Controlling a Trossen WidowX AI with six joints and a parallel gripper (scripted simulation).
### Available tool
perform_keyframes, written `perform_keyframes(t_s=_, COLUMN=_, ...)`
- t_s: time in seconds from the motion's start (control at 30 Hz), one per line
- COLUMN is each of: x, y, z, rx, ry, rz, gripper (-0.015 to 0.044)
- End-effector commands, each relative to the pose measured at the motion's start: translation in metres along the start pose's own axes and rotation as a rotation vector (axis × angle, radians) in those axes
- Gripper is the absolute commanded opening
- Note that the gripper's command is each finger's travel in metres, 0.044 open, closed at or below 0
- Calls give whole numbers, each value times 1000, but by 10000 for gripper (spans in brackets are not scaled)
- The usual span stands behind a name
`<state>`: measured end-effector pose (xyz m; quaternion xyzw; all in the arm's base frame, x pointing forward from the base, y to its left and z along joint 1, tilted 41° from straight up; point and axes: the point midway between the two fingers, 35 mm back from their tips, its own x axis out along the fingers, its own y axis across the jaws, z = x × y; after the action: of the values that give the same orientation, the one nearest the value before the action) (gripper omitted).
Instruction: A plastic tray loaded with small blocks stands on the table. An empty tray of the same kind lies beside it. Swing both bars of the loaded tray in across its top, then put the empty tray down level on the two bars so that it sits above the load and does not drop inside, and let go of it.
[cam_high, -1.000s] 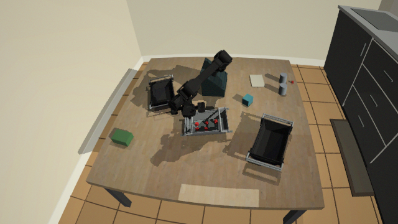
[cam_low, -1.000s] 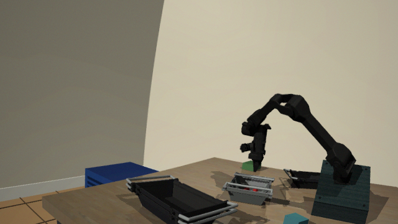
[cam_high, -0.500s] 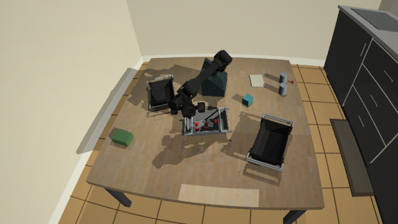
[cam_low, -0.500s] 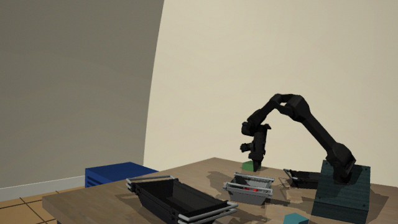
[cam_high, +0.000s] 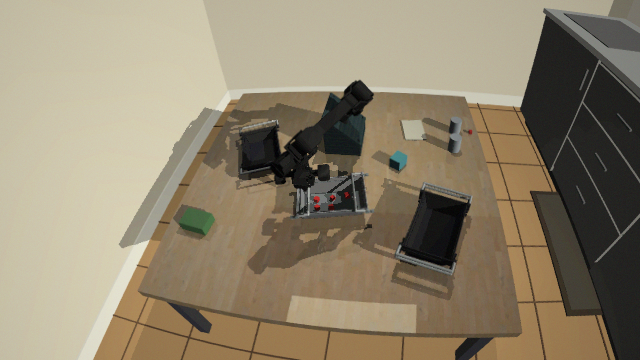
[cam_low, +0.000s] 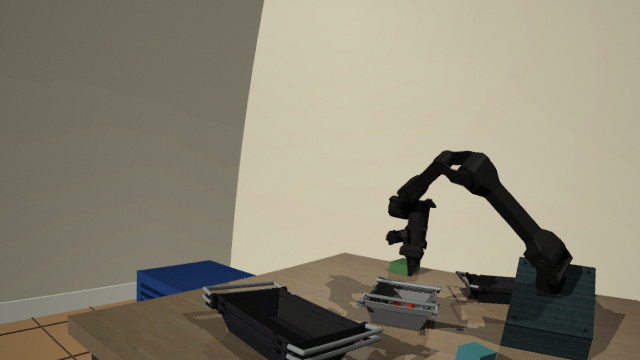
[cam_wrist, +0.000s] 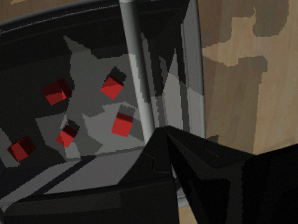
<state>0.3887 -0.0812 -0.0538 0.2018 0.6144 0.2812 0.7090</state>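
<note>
Far left, a green rectangular block (cam_high: 197, 221) (cam_low: 400, 266), matte and flat-sided, sits on the wood-grain bench (cam_high: 225, 270) (cam_low: 150, 310) (cam_wrist: 245, 100). Next, a black plastic tray (cam_high: 260, 150) (cam_low: 495, 289) with sloping walls and grey bars at its ends; it stands upright, nothing stacked on it.

Mid-bench is the loaded tray (cam_high: 330, 215) (cam_low: 397, 317) (cam_wrist: 195, 75), smooth grey plastic, tapered, with small red cubes (cam_high: 332, 197) (cam_low: 410, 305) (cam_wrist: 111, 88) scattered on its floor. Its left bar (cam_high: 308, 200) (cam_low: 410, 285) (cam_wrist: 137, 65) and right bar (cam_high: 353, 190) (cam_low: 400, 299), both round and grey, lie in across the open top.

The black jointed arm (cam_high: 325, 120) (cam_low: 515, 207) points its gripper (cam_high: 303, 180) (cam_low: 411, 272) (cam_wrist: 162, 133) down by the left bar. Its tapered fingers (cam_low: 412, 264) are together, nothing clamped (contact with the bar: can't tell).

Behind is the dark teal, grained pedestal (cam_high: 342, 145) (cam_low: 515, 330), then a teal cube (cam_high: 398, 161) (cam_low: 476, 351), a thin cream rectangle (cam_high: 413, 130), a bigger-looking black tray (cam_high: 432, 230) (cam_low: 250, 330) with paired grey end bars, and two smooth grey cylinders (cam_high: 454, 143).
</note>
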Motion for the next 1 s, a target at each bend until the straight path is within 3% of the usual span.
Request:
perform_keyframes(t_s=0.0, x=0, y=0, z=0, rx=-1, ry=0, rz=0, gripper=0)
perform_keyframes(t_s=0.6, x=0, y=0, z=0, rx=-1, ry=0, rz=0, gripper=0)
perform_keyframes(t_s=0.83, x=-2, y=0, z=0, rx=1, ry=0, rz=0, gripper=184)
perform_keyframes(t_s=0.97, x=-35, y=-4, z=5, rx=26, ry=-8, rz=-5, gripper=289)
